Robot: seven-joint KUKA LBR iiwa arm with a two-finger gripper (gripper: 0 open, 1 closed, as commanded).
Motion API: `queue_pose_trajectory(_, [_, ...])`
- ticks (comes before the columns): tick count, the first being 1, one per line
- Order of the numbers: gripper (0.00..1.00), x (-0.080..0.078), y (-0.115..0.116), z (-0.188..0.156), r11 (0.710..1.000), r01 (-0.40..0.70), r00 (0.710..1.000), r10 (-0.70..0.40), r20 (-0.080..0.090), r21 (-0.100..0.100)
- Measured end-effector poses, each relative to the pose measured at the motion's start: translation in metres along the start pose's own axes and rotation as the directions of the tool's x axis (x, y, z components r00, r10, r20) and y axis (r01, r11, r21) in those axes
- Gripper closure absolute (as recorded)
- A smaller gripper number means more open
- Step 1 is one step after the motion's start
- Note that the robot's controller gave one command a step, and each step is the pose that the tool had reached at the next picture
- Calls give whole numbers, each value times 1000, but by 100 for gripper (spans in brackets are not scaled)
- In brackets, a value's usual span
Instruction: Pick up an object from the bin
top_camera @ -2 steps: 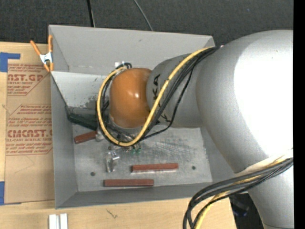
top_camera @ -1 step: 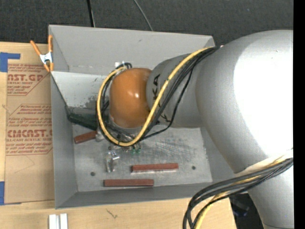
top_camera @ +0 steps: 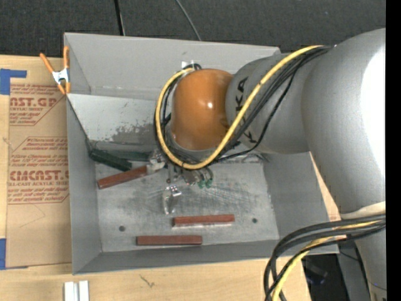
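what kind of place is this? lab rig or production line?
Probably a robot-grasping test cell in a lab or workshop, not a production line: one grey metal bin holding just a few loose brown and dark green sticks, and a single cable-draped arm reaching into it.

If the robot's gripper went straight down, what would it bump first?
The gripper points down at bare bin floor, so likely that first. The nearest brown bar lies just beside it; depth is unclear.
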State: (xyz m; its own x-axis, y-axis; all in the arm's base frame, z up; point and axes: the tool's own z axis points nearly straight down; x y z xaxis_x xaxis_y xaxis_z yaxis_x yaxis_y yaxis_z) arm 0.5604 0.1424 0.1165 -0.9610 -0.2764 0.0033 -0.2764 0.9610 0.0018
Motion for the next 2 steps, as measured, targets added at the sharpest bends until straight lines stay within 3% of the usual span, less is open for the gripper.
queue_pose_trajectory(1, [0,52,-13,0,997,81,997,-81,9,3])
queue_pose_trajectory(2, [100,81,-28,39,996,84,996,-84,16,2])
